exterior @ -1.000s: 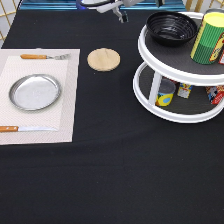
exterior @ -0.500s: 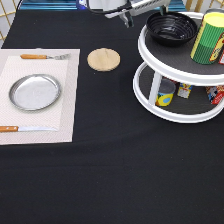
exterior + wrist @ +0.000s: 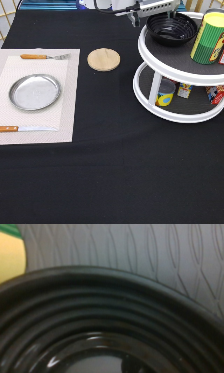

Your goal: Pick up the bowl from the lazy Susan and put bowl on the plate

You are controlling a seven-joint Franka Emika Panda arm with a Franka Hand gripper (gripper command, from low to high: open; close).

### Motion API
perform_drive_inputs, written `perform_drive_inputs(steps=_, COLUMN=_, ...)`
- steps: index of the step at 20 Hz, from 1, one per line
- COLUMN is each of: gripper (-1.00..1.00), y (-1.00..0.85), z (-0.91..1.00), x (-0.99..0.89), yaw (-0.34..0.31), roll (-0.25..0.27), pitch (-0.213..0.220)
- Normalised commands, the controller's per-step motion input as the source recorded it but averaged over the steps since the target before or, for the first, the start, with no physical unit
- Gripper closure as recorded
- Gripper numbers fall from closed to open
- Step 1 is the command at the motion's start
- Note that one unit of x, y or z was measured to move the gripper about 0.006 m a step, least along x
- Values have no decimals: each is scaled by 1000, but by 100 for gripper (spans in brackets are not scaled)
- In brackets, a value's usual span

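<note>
You can judge from the exterior view that the gripper (image 3: 150,11) is parted; its fingers sit just below the picture's top edge, which cuts off the arm. The bowl (image 3: 171,27) just below it is only partly framed in the wrist view (image 3: 100,323). Beyond the gripper, the green-and-yellow canister (image 3: 209,33) runs off the right edge. Beneath, the lower-tier items (image 3: 186,90) include a yellow-and-blue can.

staged dining table, black cloth (image 3: 110,170), placemat (image 3: 70,100), fork (image 3: 42,57), knife (image 3: 25,129), tiered lazy susan (image 3: 170,107)
</note>
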Motion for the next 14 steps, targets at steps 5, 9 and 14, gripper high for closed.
perform_drive_inputs(steps=5, gripper=-100, y=-81, z=-100, x=-24, yaw=-18, roll=-13, pitch=0)
perform_drive_inputs(steps=9, gripper=100, y=144, z=-124, x=-179, yaw=-14, roll=-56, pitch=-22)
perform_drive_inputs(steps=14, gripper=100, y=63, z=-83, x=-267, yaw=-2, roll=-41, pitch=-41)
